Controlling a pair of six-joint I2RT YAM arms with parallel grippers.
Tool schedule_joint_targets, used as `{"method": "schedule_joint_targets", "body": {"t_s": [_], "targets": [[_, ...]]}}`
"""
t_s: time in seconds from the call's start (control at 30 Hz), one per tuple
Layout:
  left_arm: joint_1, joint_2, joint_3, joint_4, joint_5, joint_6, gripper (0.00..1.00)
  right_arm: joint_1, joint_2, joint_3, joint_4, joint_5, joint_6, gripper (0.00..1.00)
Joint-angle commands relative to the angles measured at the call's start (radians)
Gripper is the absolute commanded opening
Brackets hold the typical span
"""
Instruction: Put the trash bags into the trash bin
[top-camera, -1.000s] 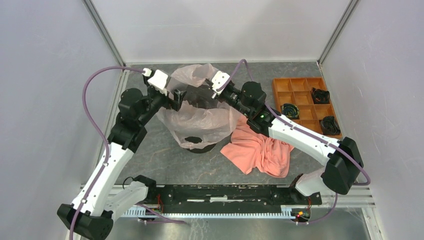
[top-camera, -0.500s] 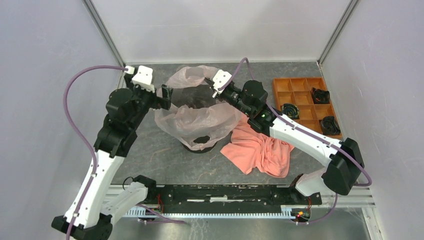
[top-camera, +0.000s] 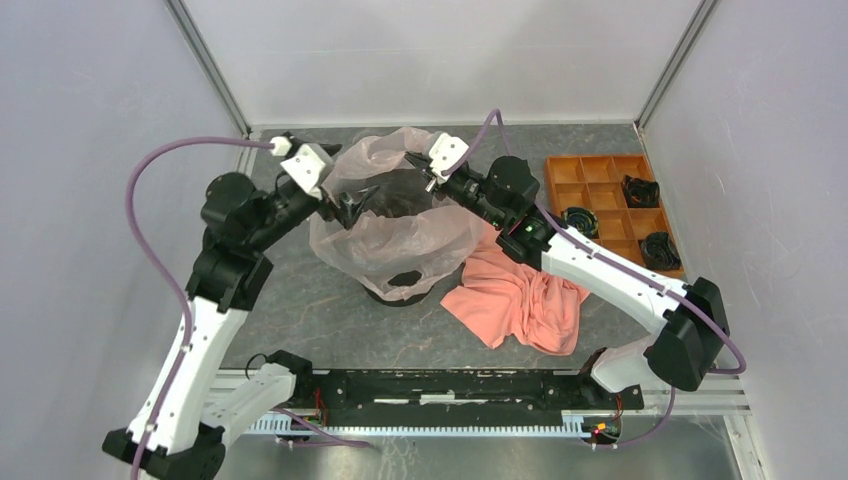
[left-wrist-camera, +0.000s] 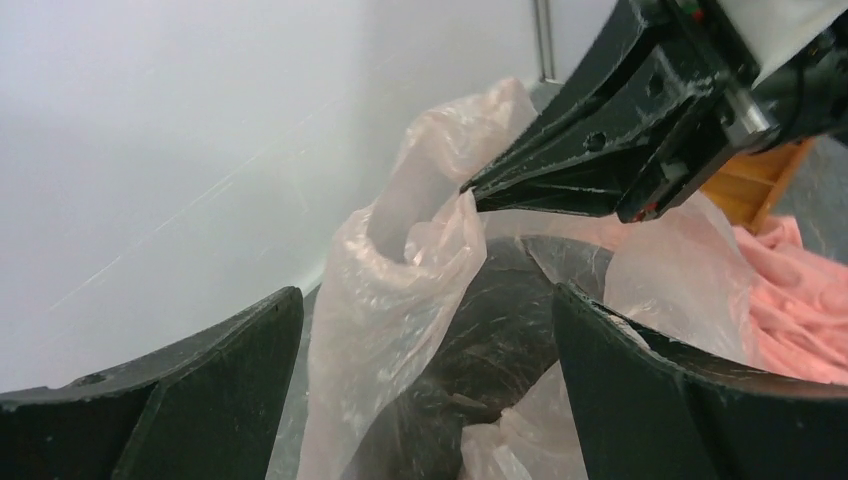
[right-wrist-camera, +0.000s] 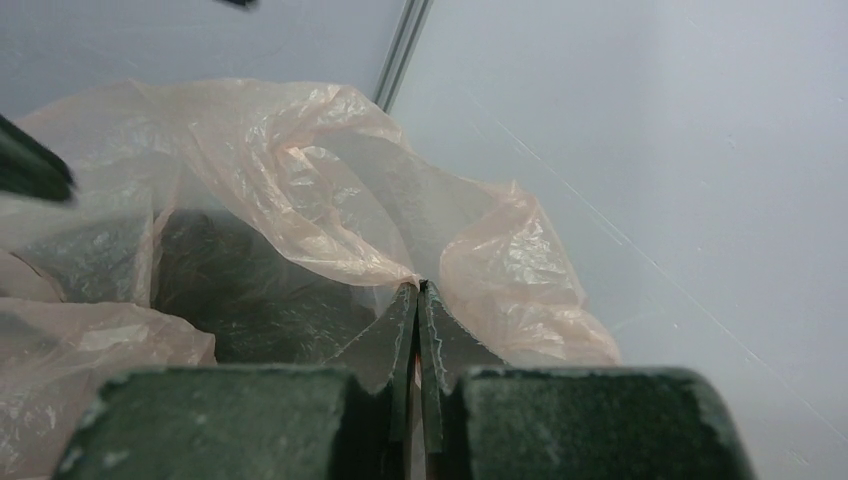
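The pale pink trash bag (top-camera: 400, 235) hangs draped over the black trash bin (top-camera: 398, 287), and the bin's dark inside (left-wrist-camera: 505, 330) shows through the film. At the bin's far side my right gripper (top-camera: 413, 161) is shut on the bag's upper edge (right-wrist-camera: 340, 250), lifting it; the right gripper (right-wrist-camera: 418, 290) has its jaws pressed together on the film. My left gripper (top-camera: 355, 203) stands wide open at the bin's left rim. A fold of the bag (left-wrist-camera: 400, 300) lies between the left gripper's fingers (left-wrist-camera: 160, 400), ungripped.
A coral-orange cloth (top-camera: 515, 300) lies crumpled just right of the bin, under the right arm. An orange compartment tray (top-camera: 585, 170) with black parts (top-camera: 640, 190) stands at the back right. Enclosure walls close in on the left, back and right.
My left gripper drew back to the left, then returned to the bin's left rim, still open. The right gripper kept its grip, and the bag's mouth now spreads wider over the bin.
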Motion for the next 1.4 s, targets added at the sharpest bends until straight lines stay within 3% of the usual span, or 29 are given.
{"method": "schedule_joint_targets", "body": {"t_s": [0.0, 0.13, 0.27, 0.4, 0.5, 0.6, 0.63, 0.93, 1.07, 1.23, 1.37], "targets": [[0.001, 0.088, 0.053, 0.027, 0.190, 0.198, 0.99, -0.004, -0.024, 0.060, 0.018, -0.027, 0.029, 0.06], [0.001, 0.141, 0.056, 0.029, 0.118, 0.241, 1.00, -0.004, -0.020, 0.074, 0.009, -0.038, 0.035, 0.06], [0.000, 0.155, 0.025, 0.148, 0.008, 0.208, 0.95, -0.004, -0.012, 0.080, 0.008, -0.053, 0.041, 0.06], [0.001, 0.164, 0.019, 0.220, -0.132, 0.104, 0.66, -0.004, -0.003, 0.081, -0.006, -0.055, 0.044, 0.07], [0.000, 0.184, 0.045, 0.185, -0.173, 0.045, 0.53, -0.003, -0.006, 0.081, -0.034, -0.052, 0.055, 0.21], [0.000, 0.205, 0.051, 0.160, -0.203, 0.014, 0.25, -0.004, -0.023, 0.081, -0.068, -0.005, 0.110, 0.26], [0.001, 0.214, 0.049, 0.160, -0.216, 0.009, 0.21, -0.004, -0.028, 0.080, -0.079, 0.016, 0.129, 0.30], [0.001, 0.297, 0.120, 0.093, -0.272, -0.062, 0.14, -0.004, -0.143, 0.115, -0.365, 0.127, 0.184, 0.81], [0.001, 0.349, 0.203, 0.015, -0.283, -0.106, 0.09, -0.004, -0.186, 0.121, -0.491, 0.192, 0.190, 0.89], [0.001, 0.359, 0.213, 0.015, -0.289, -0.153, 0.03, -0.004, -0.224, 0.057, -0.490, 0.323, 0.199, 0.90], [0.001, 0.369, 0.221, 0.016, -0.285, -0.183, 0.02, -0.004, -0.205, 0.059, -0.474, 0.253, 0.217, 0.87]]}}
